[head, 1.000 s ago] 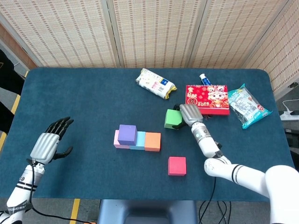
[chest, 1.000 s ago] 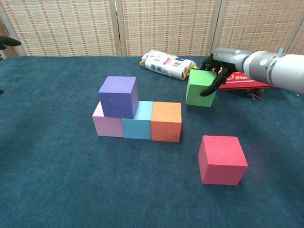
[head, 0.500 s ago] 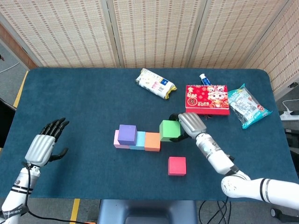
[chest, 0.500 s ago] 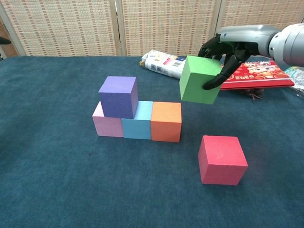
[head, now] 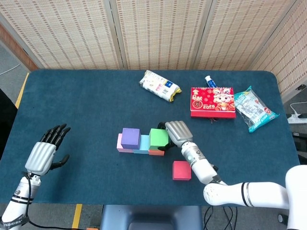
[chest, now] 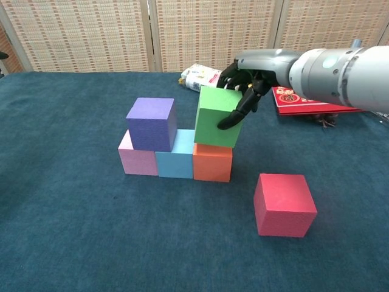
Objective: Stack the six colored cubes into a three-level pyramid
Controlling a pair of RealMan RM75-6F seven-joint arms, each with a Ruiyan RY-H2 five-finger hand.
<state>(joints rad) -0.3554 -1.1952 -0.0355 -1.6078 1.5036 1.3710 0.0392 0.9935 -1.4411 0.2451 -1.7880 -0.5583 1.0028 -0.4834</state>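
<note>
One matte green cube [chest: 219, 117] – pinched by right hand [chest: 246, 82], left hand [head: 44, 151] spread, empty.

A dark teal cloth-covered table [head: 86, 105] is carrying everything. Near its middle, a pink cube [chest: 136, 160], a light blue cube [chest: 175, 159] and an orange cube [chest: 212, 162] are sitting in a touching row directly on the cloth. A red cube [chest: 284, 204] is resting alone nearer the front edge, apart from the row. Toward the far edge, a white plastic wipes packet [head: 159, 86] is lying at an angle. Toward the far right corner, a red printed calendar card [head: 212, 102] is lying with a small blue white-capped bottle [head: 210, 81] just behind it, and a crinkled blue-and-white snack bag [head: 254, 113] is lying beside it.
</note>
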